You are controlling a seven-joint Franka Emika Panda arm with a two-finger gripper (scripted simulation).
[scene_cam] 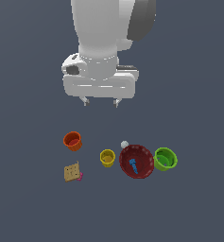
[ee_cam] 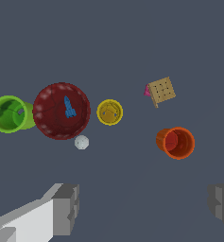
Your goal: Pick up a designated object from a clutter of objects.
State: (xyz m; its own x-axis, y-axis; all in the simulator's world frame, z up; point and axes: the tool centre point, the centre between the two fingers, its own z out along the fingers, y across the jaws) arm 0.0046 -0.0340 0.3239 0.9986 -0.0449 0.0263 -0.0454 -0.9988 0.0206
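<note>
The tan cracker-like block [scene_cam: 72, 172] with dark dots lies on the floor at the exterior view's lower left; it also shows in the wrist view [ee_cam: 161, 90]. A small pink flat piece [scene_cam: 81, 176] pokes out beside it, seen too in the wrist view [ee_cam: 147, 90]. My gripper [scene_cam: 100, 101] hangs high above the clutter, open and empty, its two fingertips [ee_cam: 66, 208] wide apart. It is well above and behind the block, touching nothing.
An orange cup [scene_cam: 73, 141] stands behind the block. A yellow cup [scene_cam: 107, 158], a dark red bowl [scene_cam: 144, 166] with a blue item [scene_cam: 133, 165], a white ball [scene_cam: 124, 143] and a green cup [scene_cam: 165, 159] line up toward the exterior view's right.
</note>
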